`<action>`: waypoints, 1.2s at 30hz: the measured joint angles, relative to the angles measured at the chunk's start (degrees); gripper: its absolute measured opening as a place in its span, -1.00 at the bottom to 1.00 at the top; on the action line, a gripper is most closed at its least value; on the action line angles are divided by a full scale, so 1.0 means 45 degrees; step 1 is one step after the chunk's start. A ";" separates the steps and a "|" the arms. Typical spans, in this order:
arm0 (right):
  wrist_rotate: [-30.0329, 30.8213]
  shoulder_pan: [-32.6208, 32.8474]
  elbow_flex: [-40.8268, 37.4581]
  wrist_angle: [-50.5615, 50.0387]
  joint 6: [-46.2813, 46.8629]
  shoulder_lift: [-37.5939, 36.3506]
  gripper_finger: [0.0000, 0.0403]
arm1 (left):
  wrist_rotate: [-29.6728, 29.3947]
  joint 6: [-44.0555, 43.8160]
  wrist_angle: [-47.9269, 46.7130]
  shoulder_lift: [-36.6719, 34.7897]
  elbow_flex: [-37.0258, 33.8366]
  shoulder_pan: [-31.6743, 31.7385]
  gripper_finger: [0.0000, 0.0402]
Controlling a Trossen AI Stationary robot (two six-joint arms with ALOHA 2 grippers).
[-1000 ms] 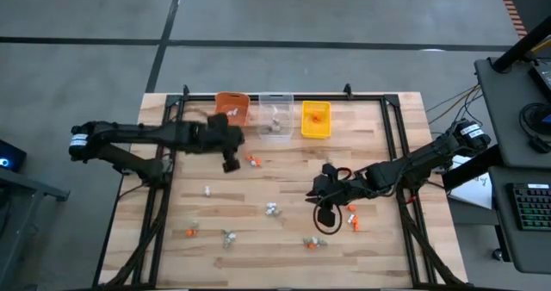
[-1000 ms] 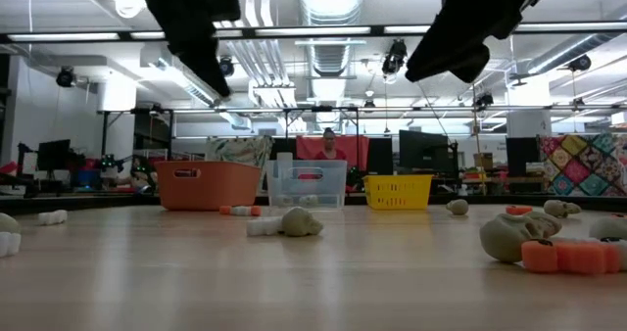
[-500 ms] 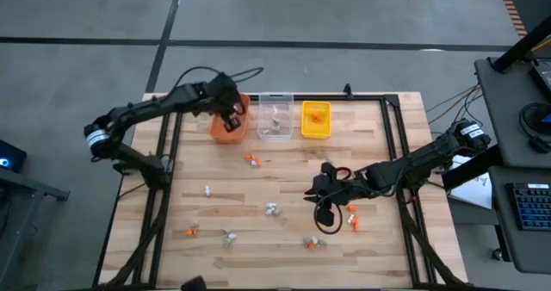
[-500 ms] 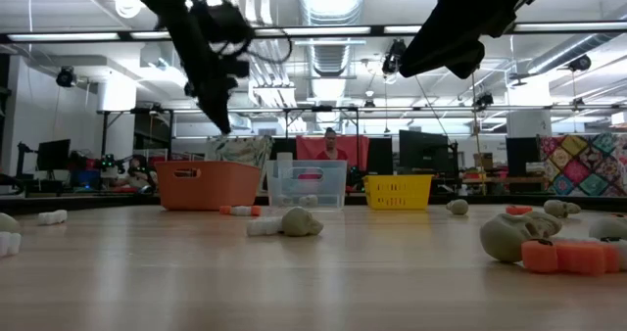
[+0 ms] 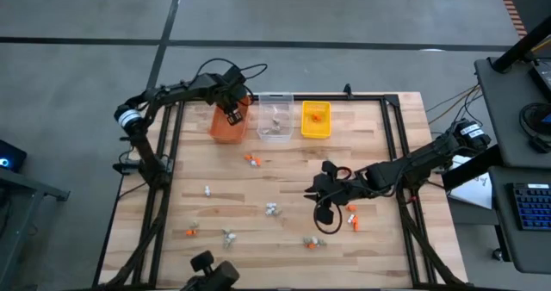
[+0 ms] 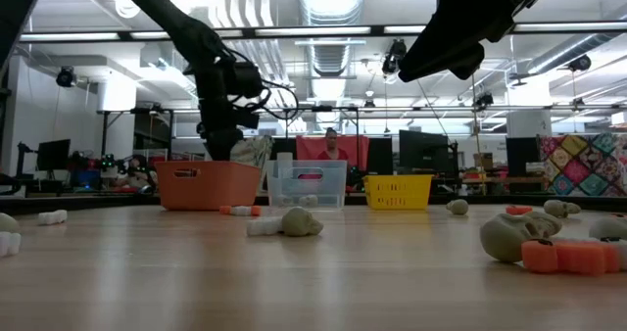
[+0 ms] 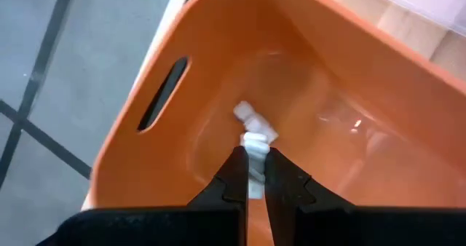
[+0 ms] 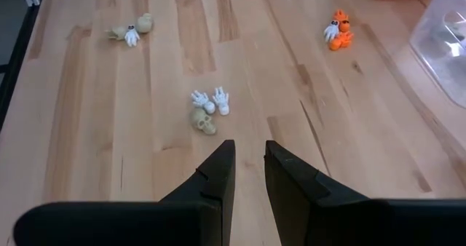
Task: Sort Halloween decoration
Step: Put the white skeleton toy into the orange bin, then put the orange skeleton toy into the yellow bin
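Note:
My left gripper (image 5: 231, 114) hangs over the orange bin (image 5: 219, 129) at the table's far edge, shut on a small white trinket (image 7: 253, 133); the low view shows the gripper (image 6: 223, 140) just above the bin's rim (image 6: 209, 166). My right gripper (image 5: 317, 195) hovers above the table's right half, slightly open, with nothing between its fingers (image 8: 250, 169). Loose trinkets lie on the wood: an orange one (image 5: 250, 160), white ones (image 5: 208, 189) (image 5: 272, 209), and a tan skull with white hands (image 8: 207, 113). My left gripper pinches the white trinket's near end (image 7: 255, 175) between its two fingertips. The fingers come steeply from above, pointing down into the orange bin. The trinket's other end (image 7: 246, 116) sticks out past the tips, over the bin's inside.
A clear bin (image 5: 275, 117) with a few pieces and a yellow bin (image 5: 316, 119) with an orange piece stand next to the orange bin. More trinkets (image 5: 351, 215) lie near the front edge (image 5: 190, 232) (image 5: 228, 236) (image 5: 312, 242) and by my right gripper.
My left gripper has swung from above the table's middle left toward the far edge, to the orange bin, sinking and tipping further downward, still shut on the white trinket.

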 joint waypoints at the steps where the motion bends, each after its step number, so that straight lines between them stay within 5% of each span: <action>1: 0.0002 0.0000 0.0000 0.0004 0.0005 0.0000 -0.67 | 0.0054 0.0015 -0.0043 0.0125 0.0080 -0.0001 -0.99; 21: 0.0012 0.0000 -0.0010 0.0022 0.0068 0.0000 -0.67 | 0.0377 -0.0107 -0.0632 0.0469 -0.0518 0.0018 -0.98; 36: 0.0012 0.0003 -0.0010 0.0022 -0.0196 0.0000 -0.67 | 0.0377 -0.0607 -0.0639 0.0464 -0.0532 0.0008 -0.60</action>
